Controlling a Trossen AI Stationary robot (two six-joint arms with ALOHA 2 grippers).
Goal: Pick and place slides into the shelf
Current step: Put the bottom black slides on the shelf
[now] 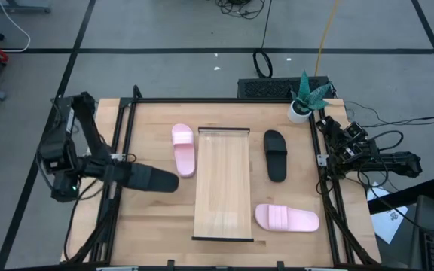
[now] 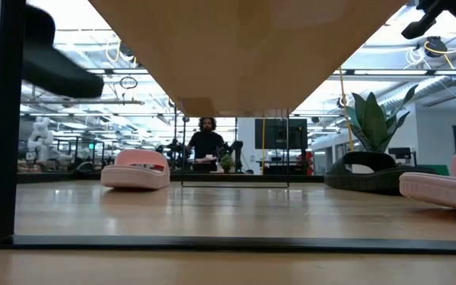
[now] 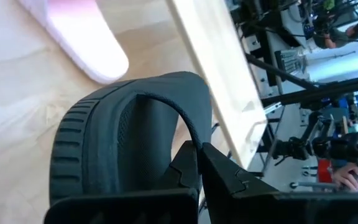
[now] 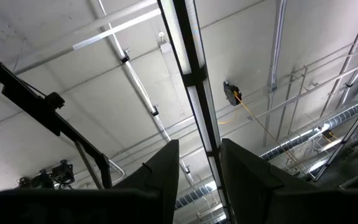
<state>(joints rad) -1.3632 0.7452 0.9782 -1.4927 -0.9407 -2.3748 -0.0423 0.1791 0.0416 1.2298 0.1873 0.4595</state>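
Observation:
My left gripper [image 1: 129, 177] is shut on a black slide [image 1: 155, 180], left of the shelf [image 1: 222, 203]; this slide also shows in the left wrist view [image 3: 104, 143] and, in the air, in the low view [image 2: 58, 73]. The shelf is a long pale wooden rack in the table's middle. One pink slide [image 1: 183, 149] lies sole down by its left side. A second black slide [image 1: 275, 154] and another pink slide [image 1: 286, 218] lie to its right. My right gripper [image 4: 199, 180] is open at the table's right edge and points at the ceiling. My left gripper pinches the black slide's strap [image 3: 188, 127] at one side of its arch, between the two shut fingers [image 3: 229, 177]. The fingers come from the table's left, slanting down. The slide sticks out ahead of them toward the shelf, lifted clear of the table.
A potted plant [image 1: 305, 98] stands at the table's far right corner, with a keyboard [image 1: 266, 88] behind the far edge. A dark frame [image 1: 126, 128] runs along the table's sides. In the room beyond the table is a person [image 2: 205, 144].

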